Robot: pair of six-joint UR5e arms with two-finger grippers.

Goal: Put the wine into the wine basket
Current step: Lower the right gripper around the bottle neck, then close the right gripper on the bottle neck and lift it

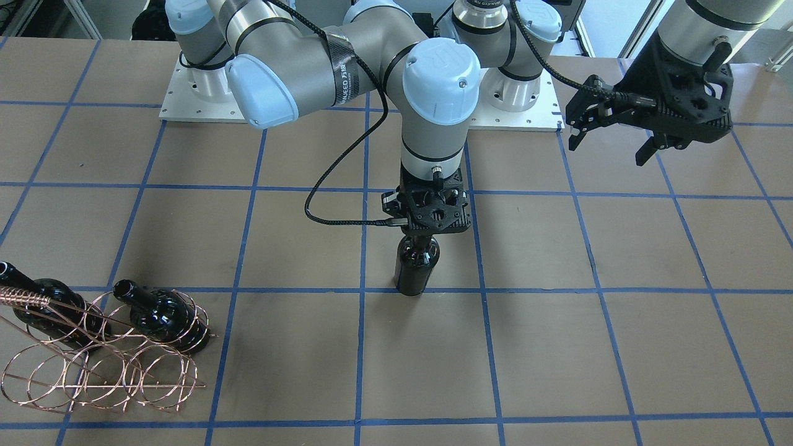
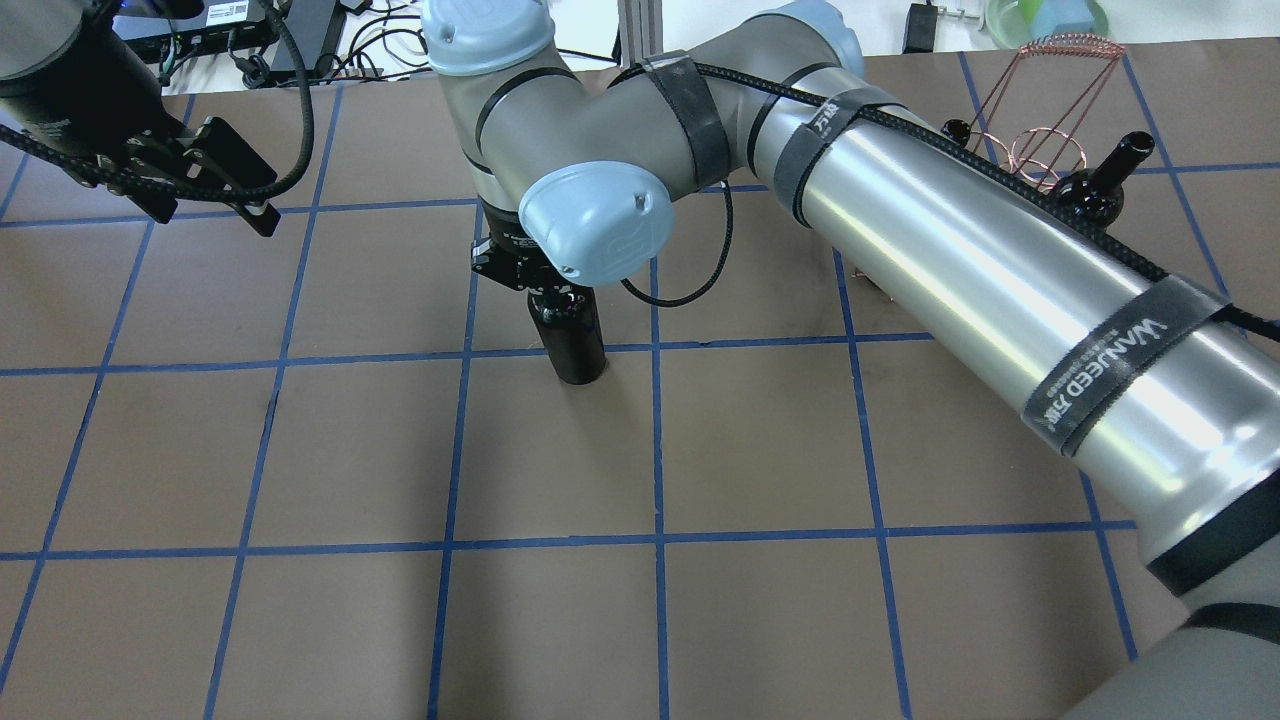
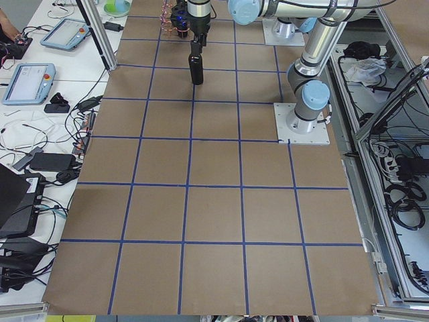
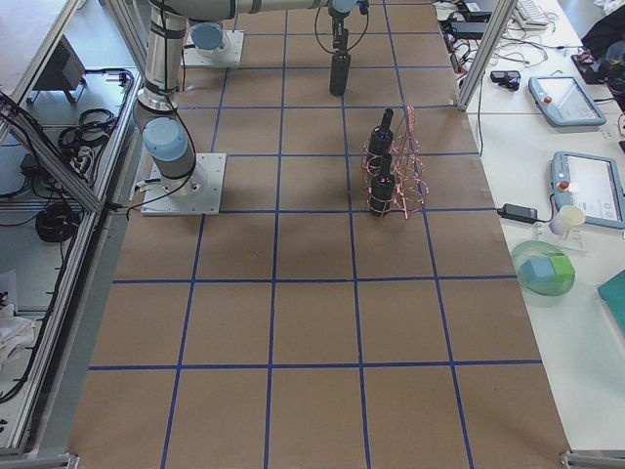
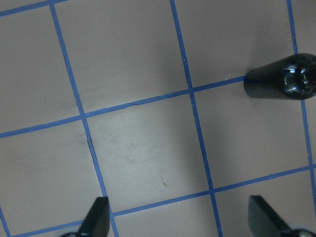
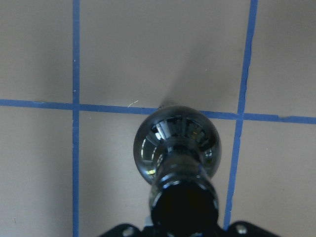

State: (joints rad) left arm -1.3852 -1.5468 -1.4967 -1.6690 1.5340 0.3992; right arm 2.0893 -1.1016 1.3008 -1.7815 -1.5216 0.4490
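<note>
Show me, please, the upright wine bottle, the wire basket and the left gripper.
upright wine bottle (image 1: 416, 267), front-facing view, its body.
wire basket (image 1: 28, 298), front-facing view, its coiled handle.
left gripper (image 1: 607, 152), front-facing view, midway between fingertips.

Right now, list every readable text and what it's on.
"WANJEED", with Chinese characters: strap on right arm.
"R", part of a logo: blue joint cap.
No text: bottle, basket.
Too small to read: pendants.

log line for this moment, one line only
right gripper: shut on wine bottle neck, upright on table | left gripper: open, above table | wine basket: two bottles inside
</note>
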